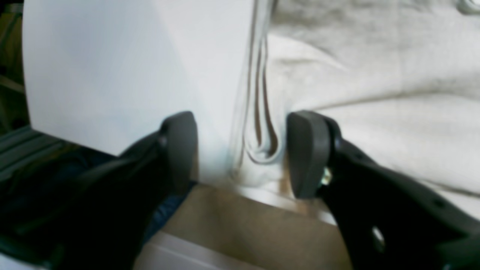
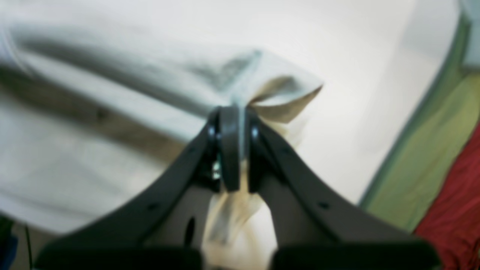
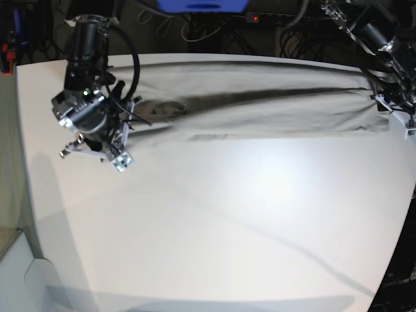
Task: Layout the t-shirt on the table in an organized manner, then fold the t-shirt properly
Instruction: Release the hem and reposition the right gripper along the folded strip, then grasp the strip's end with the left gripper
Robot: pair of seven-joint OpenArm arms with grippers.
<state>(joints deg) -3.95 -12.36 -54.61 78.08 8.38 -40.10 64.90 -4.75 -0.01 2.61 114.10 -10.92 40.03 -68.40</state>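
The beige t-shirt [image 3: 260, 107] lies stretched in a long band across the far side of the white table [image 3: 227, 214]. My right gripper [image 2: 234, 123] is shut on a bunched corner of the shirt [image 2: 112, 93]; in the base view it [image 3: 125, 110] is at the shirt's left end. My left gripper [image 1: 243, 153] is open, with a folded hem of the shirt [image 1: 375, 93] between its fingers [image 1: 307, 153], right at the table's edge [image 1: 112, 67]. In the base view it [image 3: 390, 104] is at the shirt's right end.
A blue object [image 3: 201, 5], a power strip [image 3: 260, 16] and cables sit beyond the table's far edge. Green [image 2: 431, 157] and red [image 2: 457, 195] surfaces lie past the table's curved edge. A brown surface [image 1: 243, 225] lies below the table edge by the left gripper.
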